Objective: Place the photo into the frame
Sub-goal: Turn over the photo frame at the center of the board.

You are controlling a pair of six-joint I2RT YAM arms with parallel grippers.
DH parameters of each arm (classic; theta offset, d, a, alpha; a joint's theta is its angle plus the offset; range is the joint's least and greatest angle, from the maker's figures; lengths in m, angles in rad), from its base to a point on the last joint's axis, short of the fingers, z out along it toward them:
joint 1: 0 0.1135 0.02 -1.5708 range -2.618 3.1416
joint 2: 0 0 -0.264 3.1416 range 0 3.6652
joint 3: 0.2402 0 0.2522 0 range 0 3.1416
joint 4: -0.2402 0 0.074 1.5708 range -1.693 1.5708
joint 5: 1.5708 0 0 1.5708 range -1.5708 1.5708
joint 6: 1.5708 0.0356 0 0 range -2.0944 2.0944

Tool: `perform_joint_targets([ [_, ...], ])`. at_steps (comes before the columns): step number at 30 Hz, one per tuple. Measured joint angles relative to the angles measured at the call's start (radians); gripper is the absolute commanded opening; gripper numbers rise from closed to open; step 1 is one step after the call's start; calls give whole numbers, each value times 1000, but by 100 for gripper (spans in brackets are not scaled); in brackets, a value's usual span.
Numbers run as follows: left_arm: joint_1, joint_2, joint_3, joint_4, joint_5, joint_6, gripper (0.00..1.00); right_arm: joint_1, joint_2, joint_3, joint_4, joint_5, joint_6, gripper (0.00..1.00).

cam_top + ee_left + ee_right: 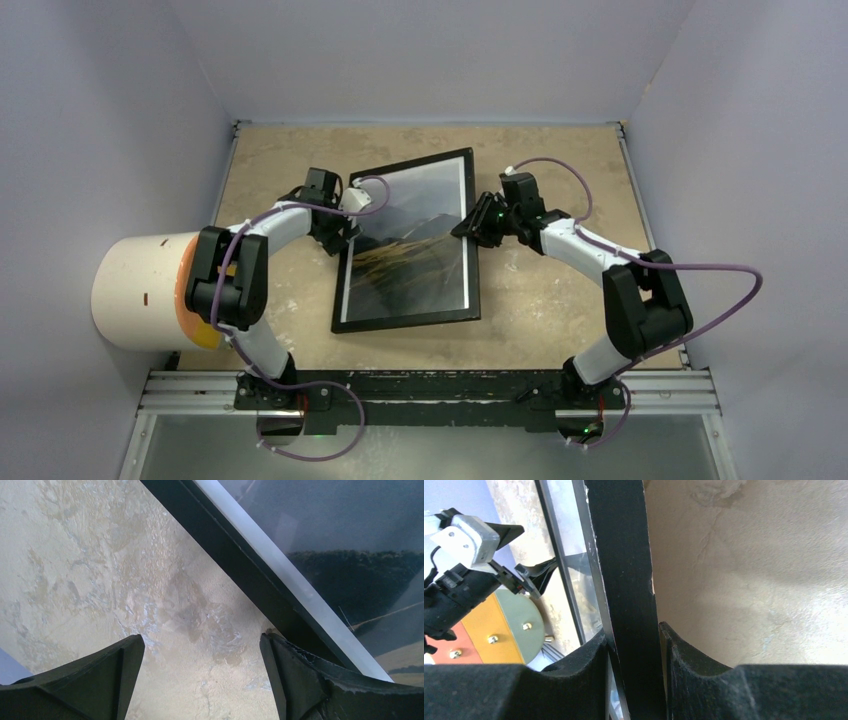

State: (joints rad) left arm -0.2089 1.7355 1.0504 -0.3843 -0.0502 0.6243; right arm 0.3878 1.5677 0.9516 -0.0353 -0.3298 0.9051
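Note:
The frame (405, 322) is tilted, black front up, in the middle of the table, its right side held up off the table. The photo (410, 245), grey mountains over brownish hills, shows inside it behind the pane. My right gripper (468, 227) is shut on the frame's right rail; in the right wrist view the black rail (621, 555) runs between both fingers (676, 650). My left gripper (340, 235) is open and empty over bare table beside the frame's left rail (235, 555). Its right fingertip (272, 647) is at that rail's outer edge. The photo (360, 575) with its white edge shows there too.
A large white cylinder with an orange end (140, 290) sits at the table's left edge, beside the left arm; it also shows in the right wrist view (499, 625). Grey walls enclose the table on three sides. A metal rail (430, 390) runs along the near edge.

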Motion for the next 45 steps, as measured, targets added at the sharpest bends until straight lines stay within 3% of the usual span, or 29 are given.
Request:
perform_joint_targets([
  [16,-2,-11,-28,46,70,21,95,-19,59,-168,69,70,-58,55],
  [21,-3,-12,-32,55,84,25,95,-25,54,-178,85,65,-58,75],
  [25,-3,-14,-36,59,92,26,95,-37,46,-178,106,58,-63,98],
  [31,-4,-25,-50,71,106,26,98,-79,28,-155,66,119,-94,99],
  [38,19,-32,-44,40,143,0,100,-88,-61,-144,-135,369,-156,99],
  [42,146,-33,3,3,310,-85,100,-88,-136,-96,-214,526,-167,99],
  [45,281,-70,4,111,394,-177,100,-88,-161,-29,-234,665,-172,99],
])
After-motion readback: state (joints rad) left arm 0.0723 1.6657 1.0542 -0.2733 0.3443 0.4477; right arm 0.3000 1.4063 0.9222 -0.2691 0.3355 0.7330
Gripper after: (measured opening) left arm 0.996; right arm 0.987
